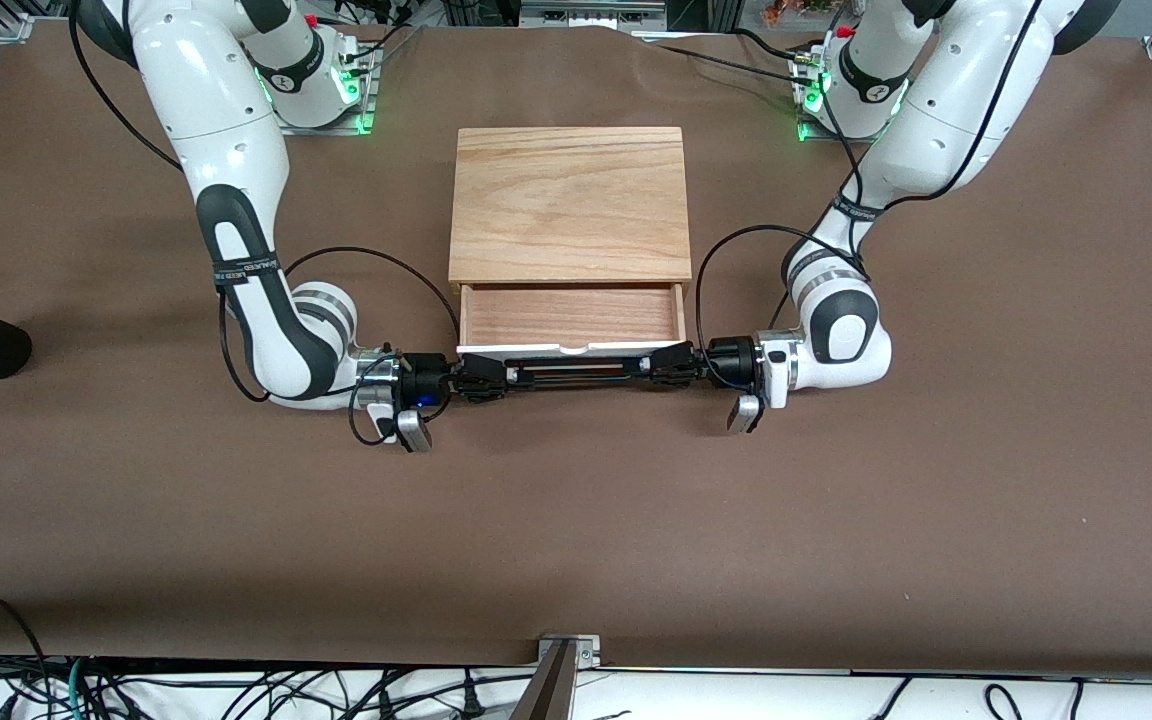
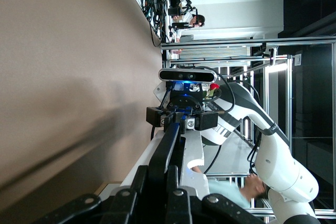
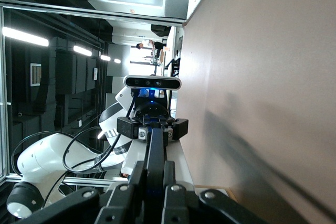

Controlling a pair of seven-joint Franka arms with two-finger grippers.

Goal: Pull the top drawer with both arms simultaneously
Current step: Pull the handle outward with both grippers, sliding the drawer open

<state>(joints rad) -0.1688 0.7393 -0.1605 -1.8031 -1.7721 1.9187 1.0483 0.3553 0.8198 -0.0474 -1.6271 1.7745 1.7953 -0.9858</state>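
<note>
Centre frame, the top drawer (image 1: 570,318) sits partly out of the oak box (image 1: 570,203); my left gripper (image 1: 669,364) and right gripper (image 1: 481,378) each clamp an end of its black bar handle (image 1: 576,370); uneven pulling could rack and jam it, or drag the box across the table (image 1: 576,540).

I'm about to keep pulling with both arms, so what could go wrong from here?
1. The left hand and right hand are shut on opposite ends of the black bar handle. Uneven pulling could skew the top drawer and jam it.
2. The drawer is already well out of the oak box. Further pulling may drag the box along or pull the drawer free.
</note>
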